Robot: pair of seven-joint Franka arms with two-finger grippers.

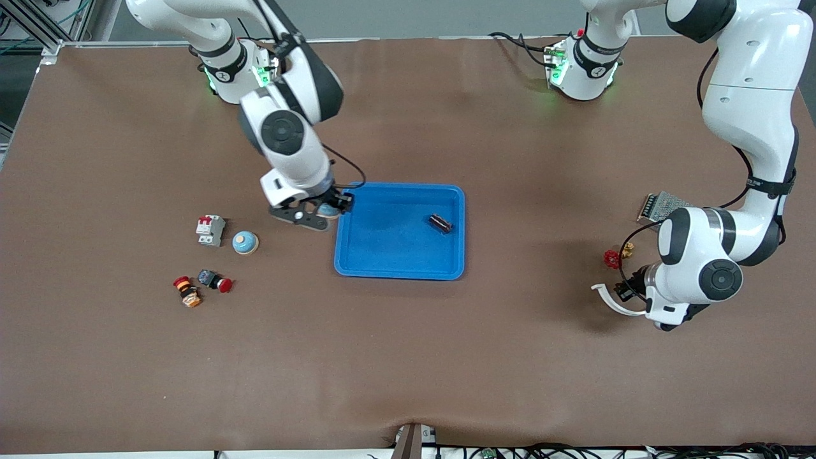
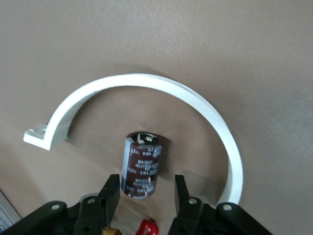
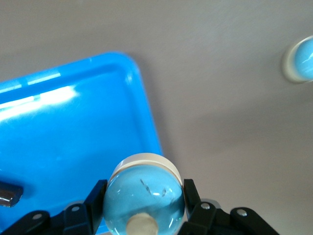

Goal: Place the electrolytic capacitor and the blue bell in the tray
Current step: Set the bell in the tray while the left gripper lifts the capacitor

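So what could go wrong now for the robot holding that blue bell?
The right gripper holds the blue bell right above the tray rim, so let go now, it might hit the edge and roll out. The left gripper is open around the electrolytic capacitor; closing badly could push it into the white curved piece.

White arms (image 1: 752, 95), black joints

- A wide, matte brown surface (image 1: 408, 357) fills nearly the whole front view.
- A pale metal edge strip (image 1: 44, 60) frames one corner.
- Silver aluminium frame bars (image 1: 38, 25) stand past that corner.
- Dark cables (image 1: 637, 451) trail along the near edge.
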